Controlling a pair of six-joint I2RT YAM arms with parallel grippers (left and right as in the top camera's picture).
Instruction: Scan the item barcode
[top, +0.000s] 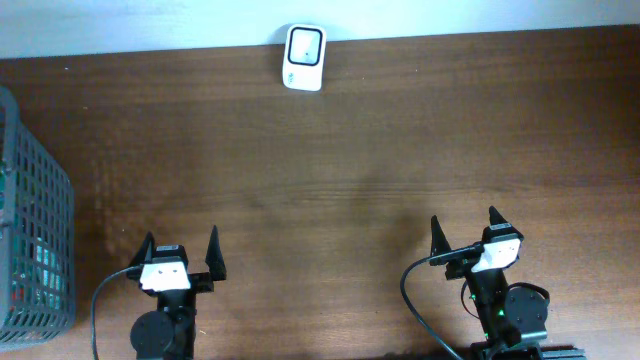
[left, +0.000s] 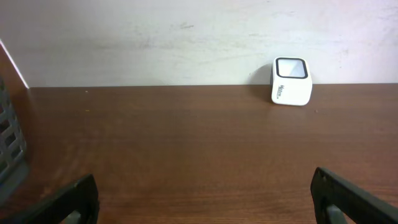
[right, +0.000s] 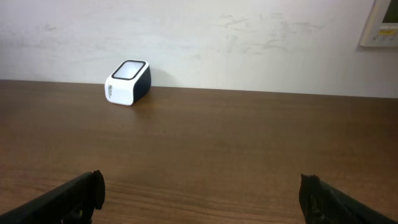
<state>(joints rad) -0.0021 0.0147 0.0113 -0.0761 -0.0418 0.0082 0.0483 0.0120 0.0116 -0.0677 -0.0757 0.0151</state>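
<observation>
While the left hand (top: 182, 240) and right hand (top: 465, 220) gape wide, the white box-shaped scanner (top: 303, 58) sits at twelve o'clock on the brown wooden tabletop (top: 350, 170), its print illegible.

Brown wooden table (top: 350, 150); white wall (left: 155, 37) behind; wall panel (right: 380, 25) upper right.

Scanner look: scanner (top: 303, 57) is a small white box with rounded corners and a dark-framed window on top.
Scanner pose: upright, resting on the table.
Scanner place: well ahead of both my hands, forward-right of my left gripper (top: 182, 240) and forward-left of my right gripper (top: 465, 222).
Items: coloured bits (top: 42, 262) inside the basket (top: 66, 215), left of my left gripper; I cannot tell what they are.
</observation>
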